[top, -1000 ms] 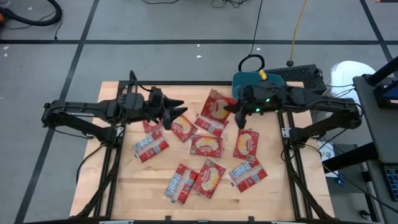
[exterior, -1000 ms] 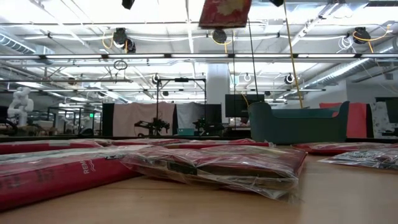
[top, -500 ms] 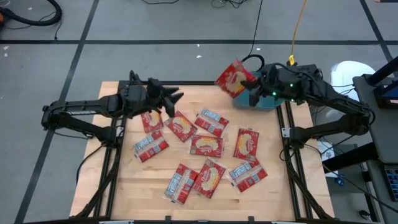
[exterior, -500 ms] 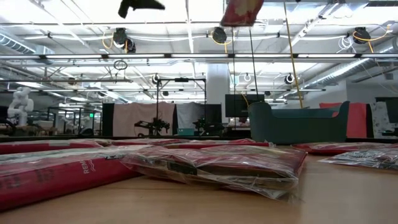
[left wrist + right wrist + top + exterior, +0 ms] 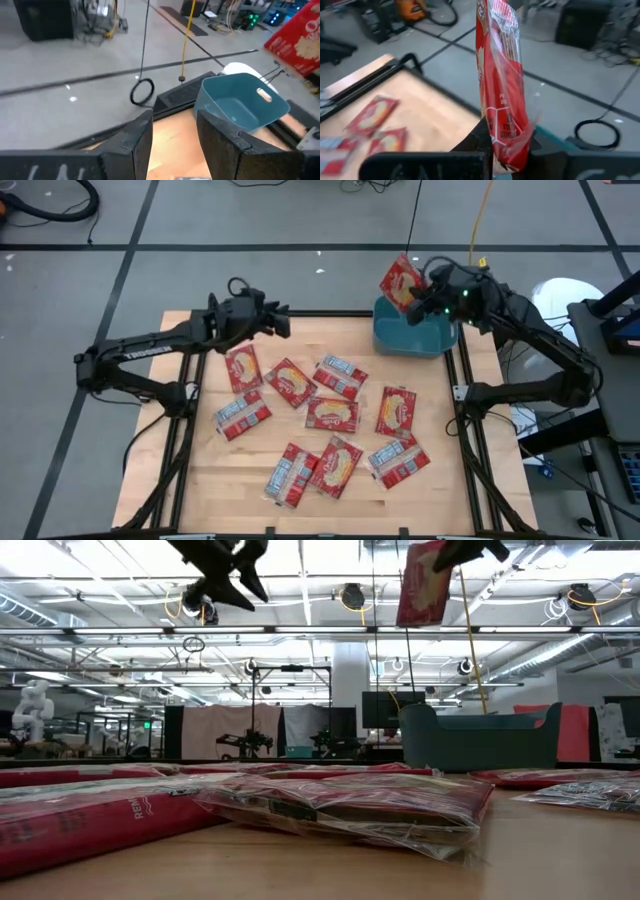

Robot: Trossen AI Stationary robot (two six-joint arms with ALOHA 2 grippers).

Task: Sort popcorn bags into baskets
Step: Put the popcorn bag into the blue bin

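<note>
The right pincer [image 5: 428, 292] pinches a bag [image 5: 400, 280] by its edge above the bin [image 5: 415, 340]. The bag looks light, crinkly and slippery.

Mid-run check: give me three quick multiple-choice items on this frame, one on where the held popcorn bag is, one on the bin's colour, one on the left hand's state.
1. Where is the popcorn bag held by the right hand?
A. Above the bin
B. Flat on the table centre
C. Under the left arm

2. What colour is the bin?
A. Yellow
B. Teal-blue
C. White

3. What is the left hand doing?
A. Gripping a bag
B. Resting inside the bin
C. Empty, fingers apart

Answers:
1 A: the high view shows the bag raised over the bin's far edge.
2 B: its walls are teal in the high and left wrist views.
3 C: the left wrist view shows nothing between its fingers.
</note>
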